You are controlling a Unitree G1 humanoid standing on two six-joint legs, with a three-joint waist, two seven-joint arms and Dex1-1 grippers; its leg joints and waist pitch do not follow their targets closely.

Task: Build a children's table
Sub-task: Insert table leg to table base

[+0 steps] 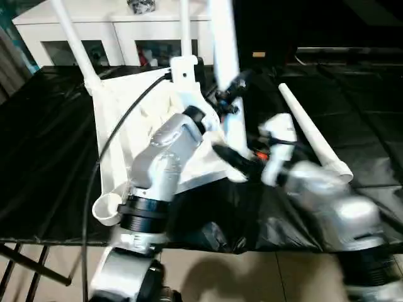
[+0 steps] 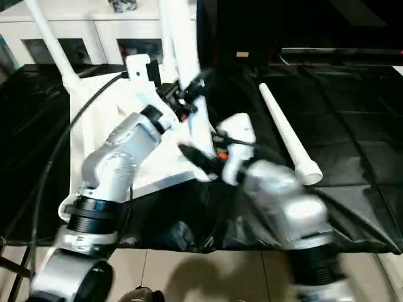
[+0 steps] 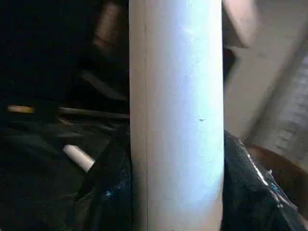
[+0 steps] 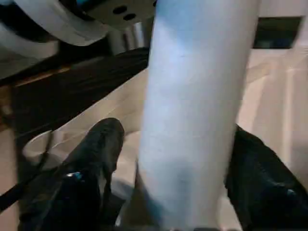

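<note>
Tabletop (image 1: 135,119) is seen underside up on the black sheet (image 1: 44,145), tilted, its near corner socket (image 1: 108,209) hanging close to the sheet's front edge. Two legs are already standing in the far corners: one (image 1: 74,39) leaning to the left, one (image 1: 185,25) upright. A third leg (image 1: 225,69) is held upright at the tabletop's right edge. The left gripper (image 1: 228,94) is closed on this leg; in the left wrist view the tube (image 3: 175,115) is seen pressed between both black fingers (image 3: 108,192). The right gripper (image 1: 236,167) is set lower on the same leg, its fingers (image 4: 89,163) standing off the tube, so it is loosely open around it. The fourth leg (image 1: 315,135) lies loose on the sheet to the right, well apart from the tabletop, with bare sheet beyond it. A white cabinet (image 1: 113,34) is seen just behind the far edge
</note>
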